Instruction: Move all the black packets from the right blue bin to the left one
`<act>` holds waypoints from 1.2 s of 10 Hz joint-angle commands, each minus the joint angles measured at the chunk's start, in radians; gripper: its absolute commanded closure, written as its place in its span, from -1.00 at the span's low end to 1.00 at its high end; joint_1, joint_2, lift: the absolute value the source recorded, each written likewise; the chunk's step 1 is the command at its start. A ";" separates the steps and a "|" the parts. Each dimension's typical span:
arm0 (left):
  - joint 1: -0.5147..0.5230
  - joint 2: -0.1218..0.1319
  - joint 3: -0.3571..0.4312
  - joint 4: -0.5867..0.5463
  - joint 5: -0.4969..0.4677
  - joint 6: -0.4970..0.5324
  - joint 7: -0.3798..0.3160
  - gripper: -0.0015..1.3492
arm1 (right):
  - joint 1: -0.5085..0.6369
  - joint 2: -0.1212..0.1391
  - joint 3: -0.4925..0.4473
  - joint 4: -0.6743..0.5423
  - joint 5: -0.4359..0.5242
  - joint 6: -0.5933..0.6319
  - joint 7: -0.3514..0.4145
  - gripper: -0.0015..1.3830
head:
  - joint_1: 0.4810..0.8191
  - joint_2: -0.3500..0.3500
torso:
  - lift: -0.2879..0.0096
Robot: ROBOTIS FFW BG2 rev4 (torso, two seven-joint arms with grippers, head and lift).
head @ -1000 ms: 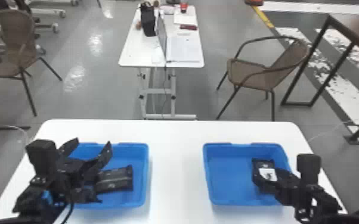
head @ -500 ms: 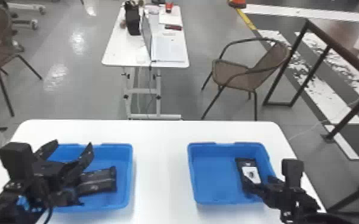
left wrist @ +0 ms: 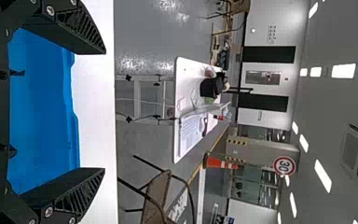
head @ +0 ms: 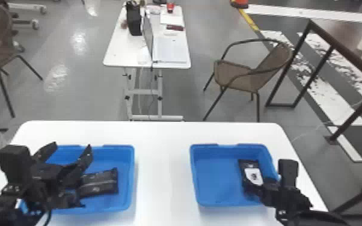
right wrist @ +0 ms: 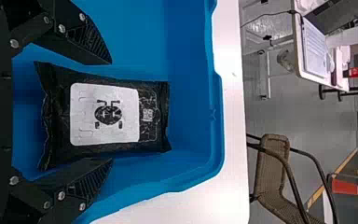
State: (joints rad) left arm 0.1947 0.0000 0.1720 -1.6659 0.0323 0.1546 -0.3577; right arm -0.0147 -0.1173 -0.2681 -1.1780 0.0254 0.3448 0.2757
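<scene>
Head view: the left gripper point(head: 72, 146) is over the left blue bin point(head: 131, 177), a black packet point(head: 100, 181) just to its right. At the right gripper's point(head: 257, 190) tips, in the right blue bin point(head: 193, 174), lies a white-labelled packet point(head: 252, 175).

Left wrist view: fingers point(left wrist: 70, 186) spread wide, bin beyond.

Right wrist view: fingers point(right wrist: 86, 184) wide apart, white-labelled packet between them.

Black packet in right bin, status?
Right claw open, one finger either side of packet. Left claw open above left bin. No obstruction seen.
</scene>
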 commanded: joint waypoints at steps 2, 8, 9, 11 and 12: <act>0.008 -0.003 0.009 0.000 0.004 -0.001 0.000 -0.80 | -0.027 -0.007 0.000 0.077 0.001 0.003 0.000 -0.24 | 0.27 -0.38 | 0.94; 0.011 -0.003 0.014 0.000 0.014 0.002 0.000 -0.80 | -0.001 -0.002 0.024 -0.019 -0.062 0.005 0.000 0.65 | 0.27 -0.32 | 0.94; 0.009 -0.003 0.014 0.000 0.018 0.006 0.000 -0.80 | 0.024 -0.001 0.030 -0.068 -0.073 0.005 0.002 0.65 | 0.27 -0.31 | 0.94; 0.005 -0.003 0.018 0.000 0.046 0.020 0.002 -0.80 | 0.056 -0.002 0.070 -0.175 -0.096 0.006 0.031 0.65 | 0.27 -0.29 | 0.94; 0.005 -0.003 0.018 -0.002 0.055 0.029 0.002 -0.80 | 0.056 -0.002 0.112 -0.227 -0.104 0.006 0.062 0.65 | 0.27 -0.23 | 0.94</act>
State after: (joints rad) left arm 0.1993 0.0000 0.1897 -1.6660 0.0823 0.1792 -0.3558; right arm 0.0404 -0.1197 -0.1777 -1.3765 -0.0733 0.3513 0.3364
